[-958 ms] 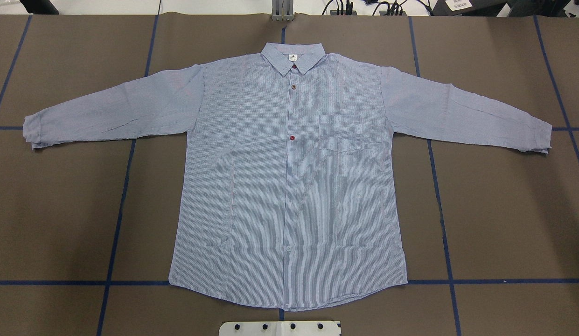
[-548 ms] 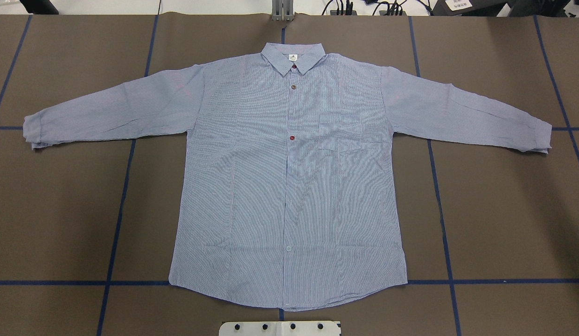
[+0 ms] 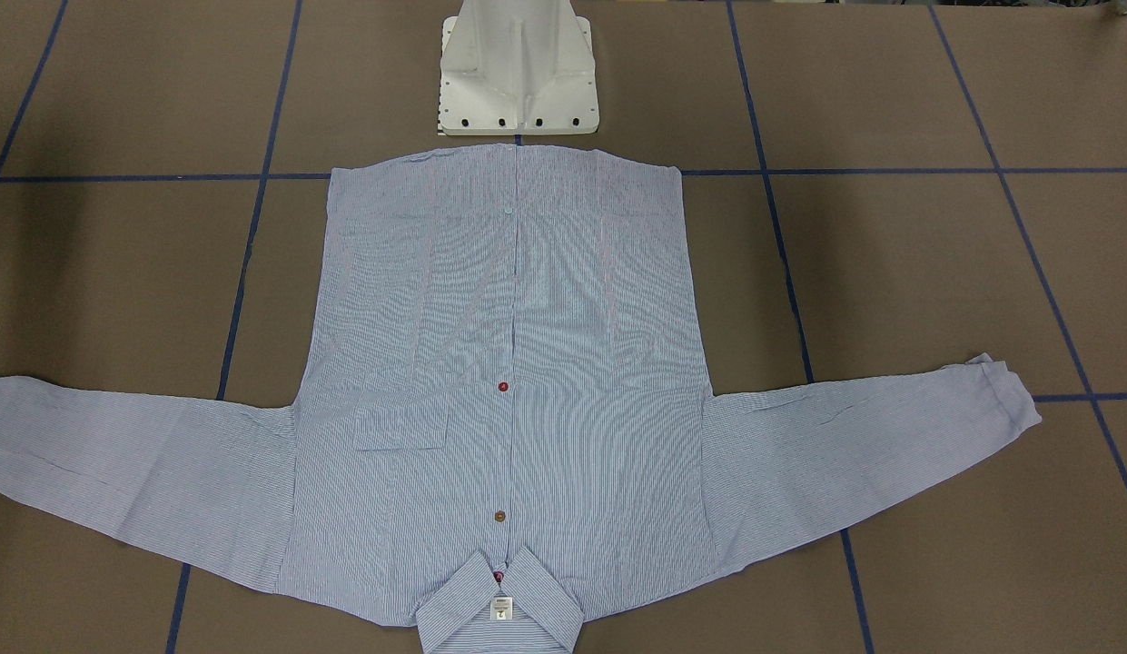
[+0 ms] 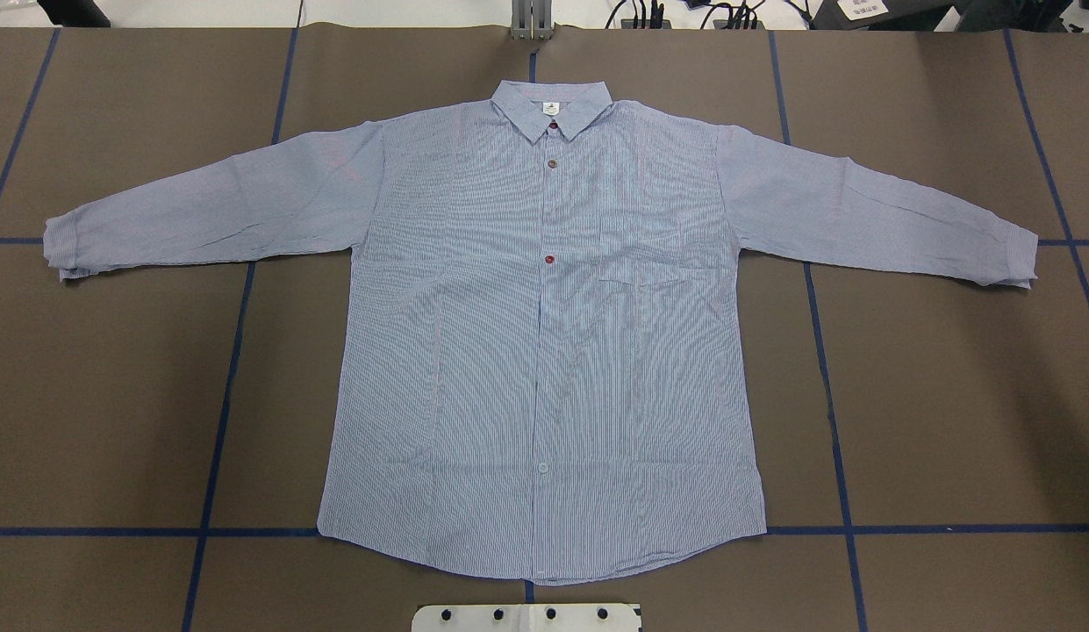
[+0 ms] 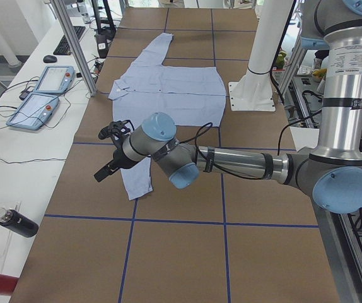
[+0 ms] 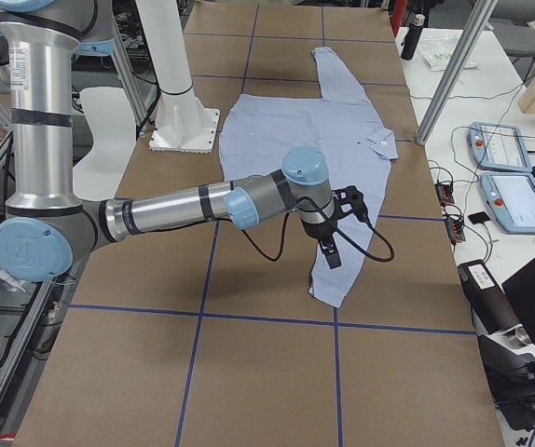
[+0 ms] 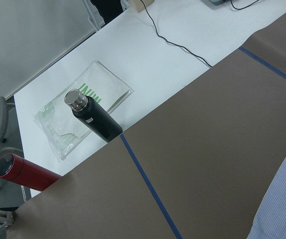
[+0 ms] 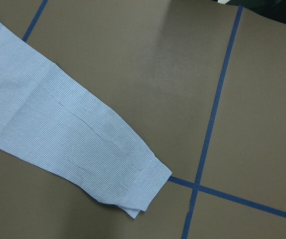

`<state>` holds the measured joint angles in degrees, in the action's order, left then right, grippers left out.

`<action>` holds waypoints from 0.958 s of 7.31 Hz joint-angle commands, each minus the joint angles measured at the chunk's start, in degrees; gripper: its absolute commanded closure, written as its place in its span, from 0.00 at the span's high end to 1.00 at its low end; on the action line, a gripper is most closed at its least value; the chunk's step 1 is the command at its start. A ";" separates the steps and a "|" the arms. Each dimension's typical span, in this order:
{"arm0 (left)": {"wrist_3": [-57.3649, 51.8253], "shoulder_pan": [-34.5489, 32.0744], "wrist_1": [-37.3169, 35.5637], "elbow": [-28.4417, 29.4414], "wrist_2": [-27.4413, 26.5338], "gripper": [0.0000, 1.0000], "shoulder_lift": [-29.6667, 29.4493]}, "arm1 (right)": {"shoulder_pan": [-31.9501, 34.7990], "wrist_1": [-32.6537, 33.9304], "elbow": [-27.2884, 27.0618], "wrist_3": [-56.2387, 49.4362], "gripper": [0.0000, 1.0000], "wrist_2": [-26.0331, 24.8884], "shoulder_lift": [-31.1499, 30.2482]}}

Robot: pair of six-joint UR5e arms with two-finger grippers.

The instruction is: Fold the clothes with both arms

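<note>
The light blue striped shirt (image 4: 544,351) lies flat and face up on the brown table, buttoned, both sleeves spread out, collar at the far side. It also shows in the front view (image 3: 509,363). My left gripper (image 5: 102,173) hangs out past the left sleeve's cuff end (image 5: 137,183); my right gripper (image 6: 331,256) hangs out by the right sleeve's cuff. Neither shows in the overhead or front views, but both are open. The right wrist view shows the right cuff (image 8: 143,194); the left wrist view shows a sleeve edge (image 7: 282,209).
The white pedestal base (image 3: 518,73) stands at the shirt's hem. A black flask (image 7: 95,119), a red bottle (image 7: 26,174) and a plastic bag (image 7: 83,114) lie on the white side bench. Teach pendants (image 5: 42,95) lie beyond the table's far edge. Blue tape lines (image 4: 219,412) cross the table.
</note>
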<state>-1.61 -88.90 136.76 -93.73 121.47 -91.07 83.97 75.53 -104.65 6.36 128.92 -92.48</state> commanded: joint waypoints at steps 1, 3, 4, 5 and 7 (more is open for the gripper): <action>0.12 0.05 0.87 0.39 -0.01 1.00 0.19 | -3.71 -15.82 9.83 12.55 1.00 -0.60 0.02; 0.03 0.05 0.87 0.39 -0.01 1.00 0.36 | -8.97 -39.13 22.33 24.18 0.99 -1.29 0.10; 0.03 0.05 0.87 0.30 -0.01 1.00 0.45 | -11.87 -43.06 24.38 26.84 0.98 -3.56 0.02; 0.03 0.05 0.87 0.30 -0.01 1.00 0.45 | -14.33 -43.53 25.28 27.65 0.95 -6.63 0.01; -0.06 0.05 0.87 0.39 -0.01 1.00 0.45 | -15.41 -46.67 28.60 31.07 0.85 -7.27 -0.16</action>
<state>-1.64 -88.86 137.64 -93.41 121.46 -90.62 69.52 31.60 -78.49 35.15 122.41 -92.54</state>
